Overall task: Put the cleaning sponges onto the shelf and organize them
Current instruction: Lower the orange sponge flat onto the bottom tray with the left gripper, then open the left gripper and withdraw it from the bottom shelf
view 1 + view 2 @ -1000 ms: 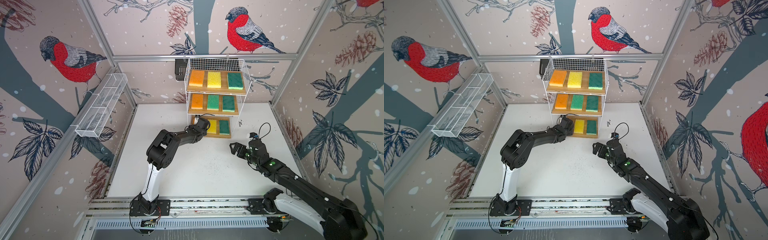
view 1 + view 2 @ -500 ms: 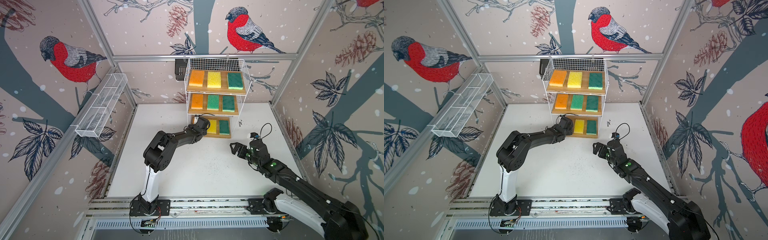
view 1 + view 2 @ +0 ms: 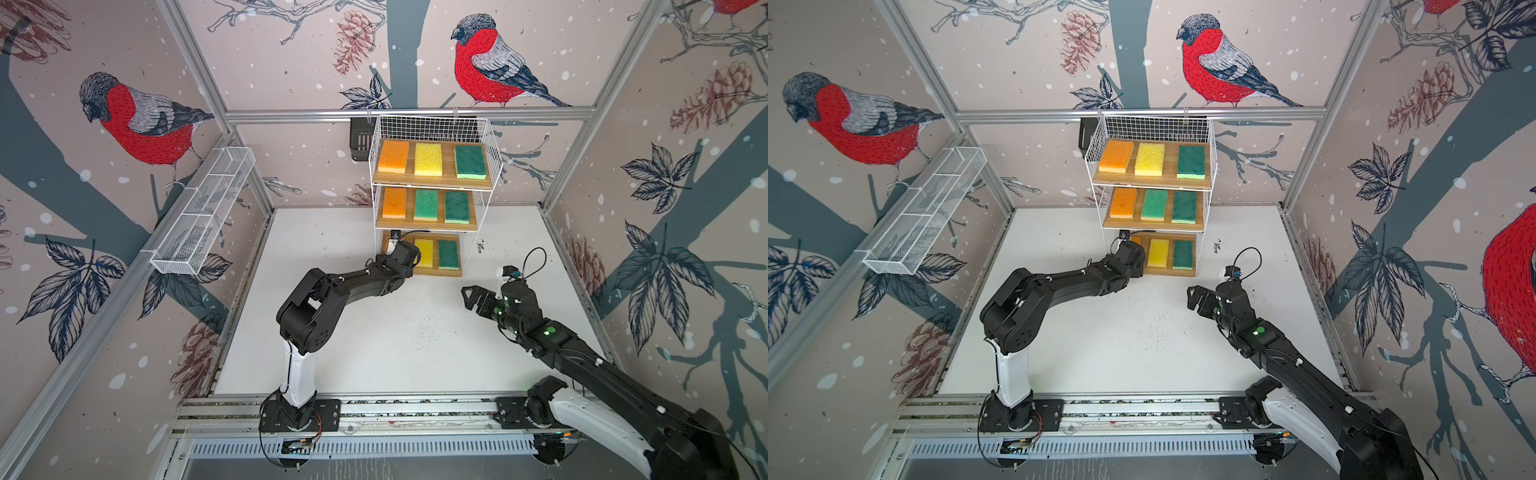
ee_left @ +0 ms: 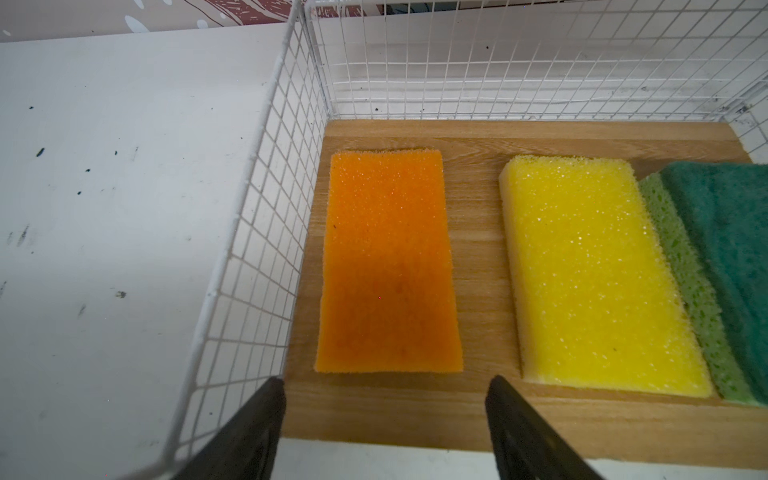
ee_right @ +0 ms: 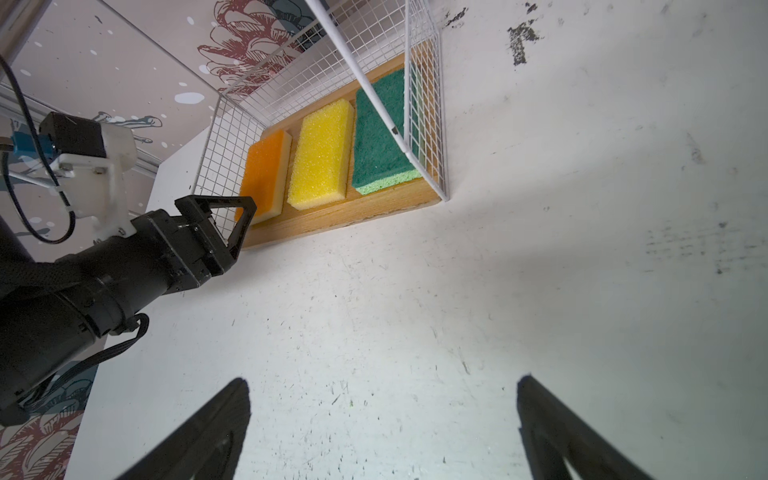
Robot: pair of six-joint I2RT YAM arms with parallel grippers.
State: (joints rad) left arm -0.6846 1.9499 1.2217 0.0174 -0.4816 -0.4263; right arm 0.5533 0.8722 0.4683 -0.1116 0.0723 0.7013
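We are logging left arm's elbow [image 3: 307, 309] easing away from white wire-grid, wooden-board shelf [image 3: 436, 124]; left gripper [image 4: 384, 386], jaws parted, empty, facing orange rectangular foam sponge [image 4: 388, 266] lying on lowest board [image 4: 478, 415]; right gripper [image 5: 383, 380] gaping, empty.

Orange sponge [image 4: 388, 266], yellow sponge [image 4: 594, 282] and dark green sponge [image 4: 731, 257] on a pale brown board [image 4: 478, 257]; the shelf [image 4: 266, 249] has white wire, the table [image 4: 104, 208] is white with black flecks.

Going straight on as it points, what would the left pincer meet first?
Most likely the orange sponge on the lowest board, lying dead ahead of the open left pincer. Height is unclear, so it might catch the board edge first.
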